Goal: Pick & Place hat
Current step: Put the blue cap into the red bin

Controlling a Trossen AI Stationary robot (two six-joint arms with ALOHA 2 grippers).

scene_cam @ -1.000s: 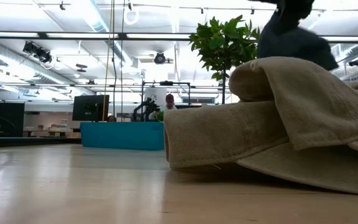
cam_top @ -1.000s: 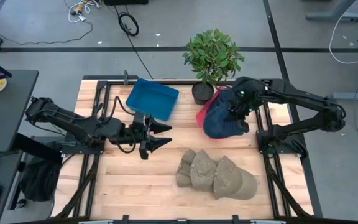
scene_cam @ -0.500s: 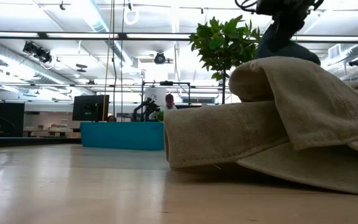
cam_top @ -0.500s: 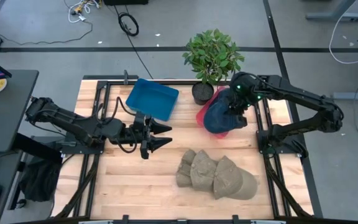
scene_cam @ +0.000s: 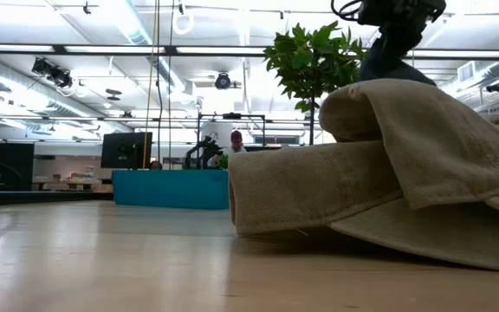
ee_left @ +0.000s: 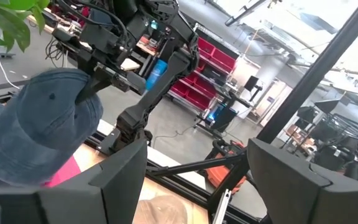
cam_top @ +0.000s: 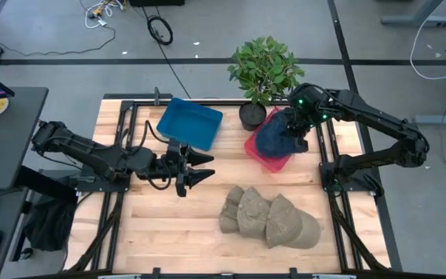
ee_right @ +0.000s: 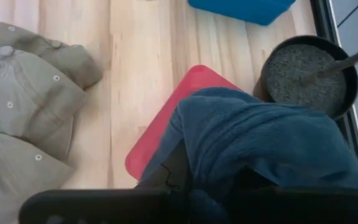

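The right gripper (cam_top: 294,133) is clamped on the blue denim hat (cam_top: 273,138), holding it over the red tray (cam_top: 263,157) just below, with the potted plant (cam_top: 264,71) close beside it. Nearer the table's front edge lies a pile of tan hats (cam_top: 269,218). The left gripper (cam_top: 201,168) waits, fingers apart, near the blue bin (cam_top: 190,122).

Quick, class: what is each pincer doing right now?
Left pincer: open, holding nothing, over bare table.
Right pincer: shut on the blue hat, above the red tray.
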